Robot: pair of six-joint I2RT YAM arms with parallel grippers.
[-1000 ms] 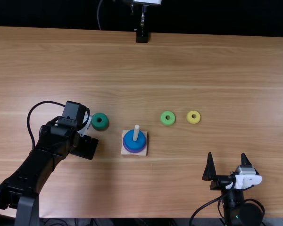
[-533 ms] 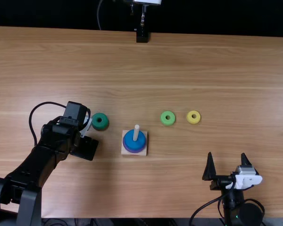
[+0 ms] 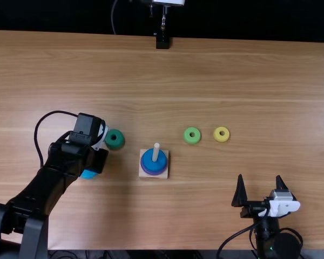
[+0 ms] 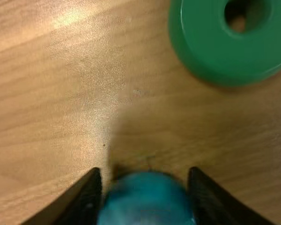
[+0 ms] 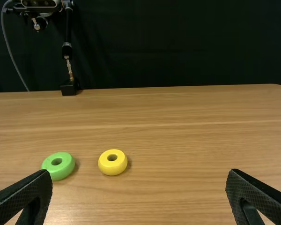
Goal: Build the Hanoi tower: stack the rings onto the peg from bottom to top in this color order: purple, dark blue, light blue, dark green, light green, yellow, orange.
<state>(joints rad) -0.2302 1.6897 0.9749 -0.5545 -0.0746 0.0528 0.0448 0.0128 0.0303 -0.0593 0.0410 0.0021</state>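
Light blue ring in the left gripper, bound for the peg

The left jaws are closed in on the light blue ring, one finger at each side of it, beside the dark green ring on the counter. The base stands nearer the middle, with the purple ring below and the dark blue ring on top, both around the peg; its upper part stands free. Light blue is therefore the right colour to add.

To do this well, lift straight up first, so that the ring does not nudge its dark green neighbour, then carry it over higher than the peg's tip. Level it there: a tilted ring would probably catch on the tip or wedge partway down. Check the hole against the peg before lowering, go down slowly, and let go only once the peg is inside the hole. Part the jaws gently, or a finger may drag the ring or tip the base.

The right gripper sits wide open and empty by the near edge, and can wait there. The light green ring and yellow ring lie flat beyond the base's right side, for later turns.
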